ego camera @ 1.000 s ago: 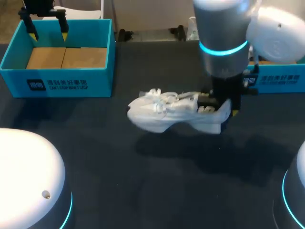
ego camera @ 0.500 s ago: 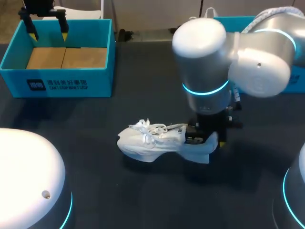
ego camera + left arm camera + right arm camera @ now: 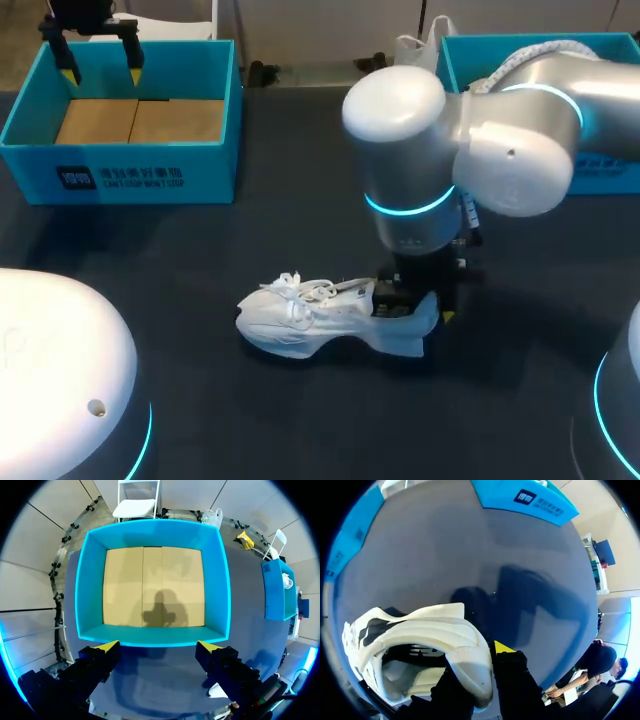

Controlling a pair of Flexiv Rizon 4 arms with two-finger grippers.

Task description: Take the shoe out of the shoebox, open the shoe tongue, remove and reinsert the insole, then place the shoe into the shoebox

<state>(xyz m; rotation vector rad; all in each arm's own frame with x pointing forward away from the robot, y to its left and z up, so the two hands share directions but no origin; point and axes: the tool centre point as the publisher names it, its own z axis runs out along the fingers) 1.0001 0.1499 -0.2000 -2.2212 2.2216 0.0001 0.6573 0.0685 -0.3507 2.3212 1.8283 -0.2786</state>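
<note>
White shoe (image 3: 320,320), heel pinched by right gripper (image 3: 420,305) at 3 o'clock, toe at 9 o'clock: seat sole flat on table (image 3: 250,420) before release; left gripper (image 3: 157,647) spread wide, empty.

Item 1, as we record it: shoe (image 3: 305,318), a white lace-up trainer with a thick sole and dark lining. It sits sole down, heel wall pinched between the fingers of our right gripper (image 3: 479,666), toe pointing away from it.

Item 2: shoebox (image 3: 90,585), teal, open, tan cardboard floor, directly beneath our left gripper (image 3: 157,647), apart from its spread fingers.
</note>
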